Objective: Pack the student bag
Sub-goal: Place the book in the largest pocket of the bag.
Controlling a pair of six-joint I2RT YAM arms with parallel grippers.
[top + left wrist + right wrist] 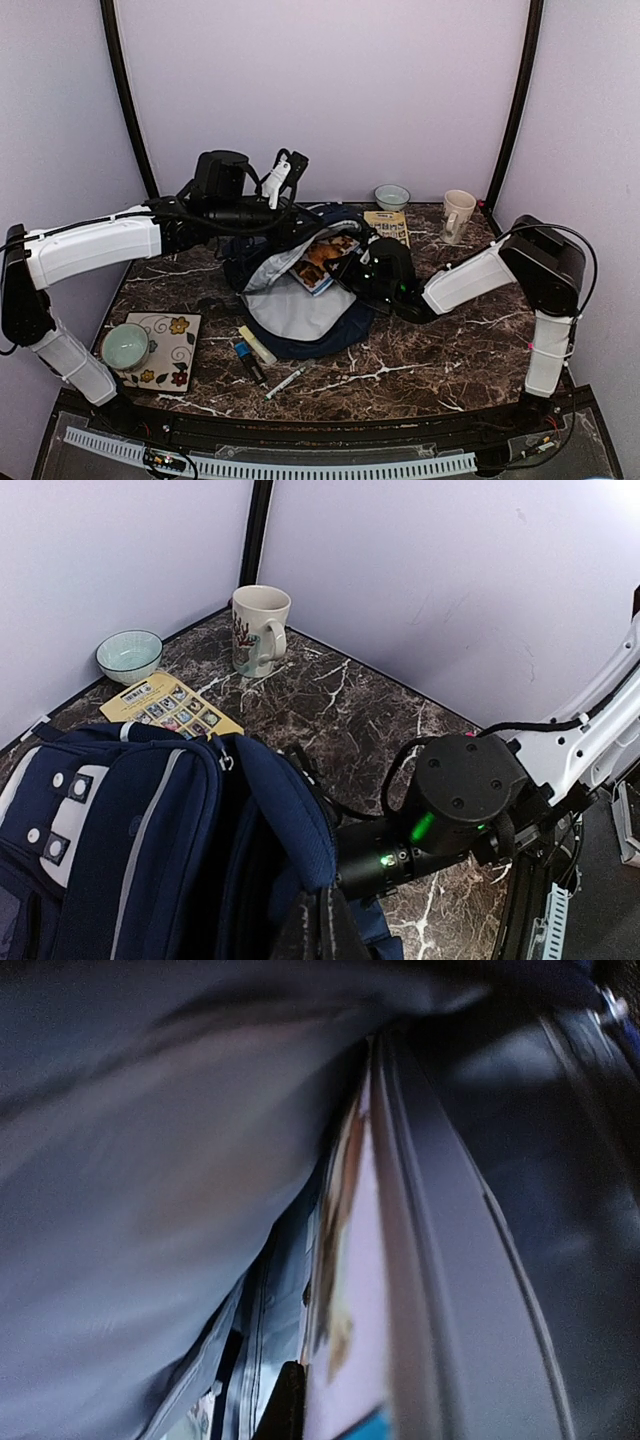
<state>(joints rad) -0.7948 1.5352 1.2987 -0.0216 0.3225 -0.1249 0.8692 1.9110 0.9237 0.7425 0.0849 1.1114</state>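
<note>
**Get the book in flat, with the mouth held wide**

The student bag [300, 310] lies open mid-table with its grey lining showing, directly below and to the left of the right claw [352, 268]. That claw is pushed into the bag's mouth with its jaws closed. A picture book [325, 258] stands just beside its tip, half inside the opening. From the wrist view I cannot tell whether the jaws pinch the book's edge or only rest against it. The left claw [322, 925], at the far rim of the bag, is closed on a fold of navy fabric and holds it up, so the opening gapes beneath it.

The step in hand looks like seating the book fully. My judgement on doing it well:

- The left claw should hold the rim high and taut. If the fabric sags, the mouth closes over the right claw.
- The book should be driven along its own plane, deeper ahead of the right claw and not sideways — loose lining hangs close on the claw's left and could bunch or get dragged in.
- The book should be let go only once its upper corner is below the rim, and the right claw drawn straight back out.

Outside the bag, markers [250, 355] and a pen [285, 382] lie on the near side, left of the right claw, and a yellow card [388, 228] lies just beyond it. These are likely the next things to go in.
</note>
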